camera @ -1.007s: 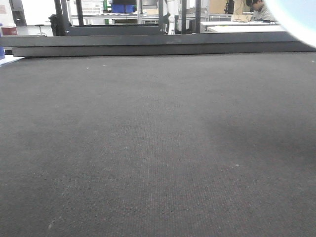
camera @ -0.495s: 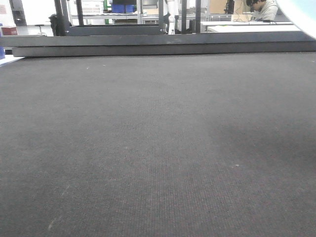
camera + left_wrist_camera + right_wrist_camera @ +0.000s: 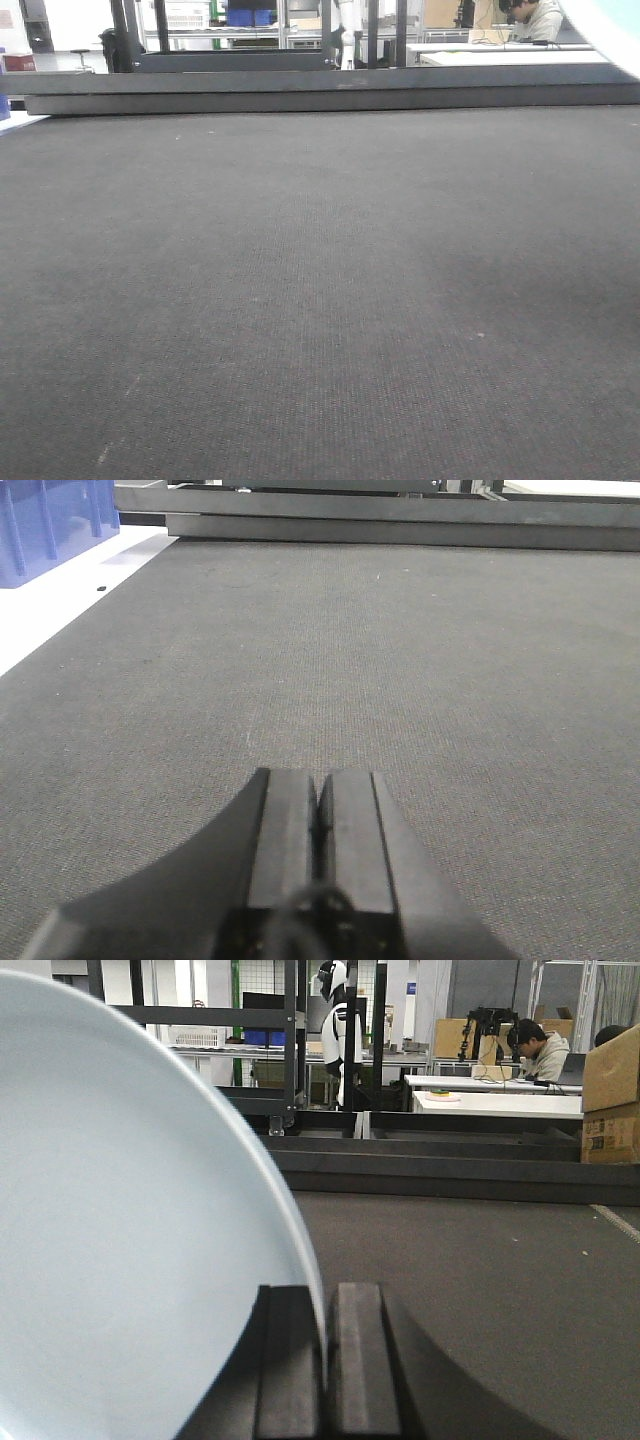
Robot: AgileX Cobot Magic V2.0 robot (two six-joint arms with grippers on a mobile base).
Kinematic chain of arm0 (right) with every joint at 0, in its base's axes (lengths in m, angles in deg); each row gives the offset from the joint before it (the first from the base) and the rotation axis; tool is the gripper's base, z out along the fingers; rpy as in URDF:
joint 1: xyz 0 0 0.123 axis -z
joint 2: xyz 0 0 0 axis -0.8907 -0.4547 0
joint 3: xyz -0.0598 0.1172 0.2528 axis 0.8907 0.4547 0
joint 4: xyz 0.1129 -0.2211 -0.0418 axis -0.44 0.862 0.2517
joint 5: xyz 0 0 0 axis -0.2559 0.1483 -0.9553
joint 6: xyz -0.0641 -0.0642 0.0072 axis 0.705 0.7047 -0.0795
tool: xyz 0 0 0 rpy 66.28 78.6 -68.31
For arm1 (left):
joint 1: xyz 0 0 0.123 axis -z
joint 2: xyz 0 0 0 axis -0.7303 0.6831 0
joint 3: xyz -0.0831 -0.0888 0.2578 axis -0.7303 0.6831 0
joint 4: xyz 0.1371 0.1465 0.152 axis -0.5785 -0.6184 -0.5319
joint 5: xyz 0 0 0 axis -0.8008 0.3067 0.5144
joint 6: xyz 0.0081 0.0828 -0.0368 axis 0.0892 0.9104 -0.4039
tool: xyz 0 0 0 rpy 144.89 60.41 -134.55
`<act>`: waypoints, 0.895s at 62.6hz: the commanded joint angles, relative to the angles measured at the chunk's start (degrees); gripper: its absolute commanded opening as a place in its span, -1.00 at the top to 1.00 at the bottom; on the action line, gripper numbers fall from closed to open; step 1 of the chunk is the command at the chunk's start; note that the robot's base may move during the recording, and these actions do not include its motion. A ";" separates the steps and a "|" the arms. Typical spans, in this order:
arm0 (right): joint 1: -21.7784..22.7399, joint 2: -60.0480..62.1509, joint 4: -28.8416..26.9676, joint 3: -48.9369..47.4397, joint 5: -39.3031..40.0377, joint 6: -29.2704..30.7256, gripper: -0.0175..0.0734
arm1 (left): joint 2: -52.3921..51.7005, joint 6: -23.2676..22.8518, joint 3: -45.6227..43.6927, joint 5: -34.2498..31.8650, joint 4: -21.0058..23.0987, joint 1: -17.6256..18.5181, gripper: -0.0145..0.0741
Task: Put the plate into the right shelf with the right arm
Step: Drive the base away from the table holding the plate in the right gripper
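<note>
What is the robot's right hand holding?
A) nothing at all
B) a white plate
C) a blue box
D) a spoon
B: in the right wrist view, the rim of the white plate sits pinched between the two fingers of the right hand.

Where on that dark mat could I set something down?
Almost anywhere: the dark mat lies bare from the near edge to the dark ledge at the back. Busier: the left side by the blue bin, the shut left gripper low over the mat, and the right, where the right gripper holds the plate.
</note>
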 commanded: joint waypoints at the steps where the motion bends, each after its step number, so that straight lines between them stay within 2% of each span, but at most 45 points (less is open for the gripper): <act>1: 0.32 -0.32 -0.30 -1.61 5.10 0.46 0.50 | -0.09 0.16 0.48 -4.84 0.24 0.35 0.78; 56: 0.32 -0.32 -0.30 -1.61 5.10 0.46 0.50 | -0.09 0.16 0.48 -4.84 0.24 0.35 0.78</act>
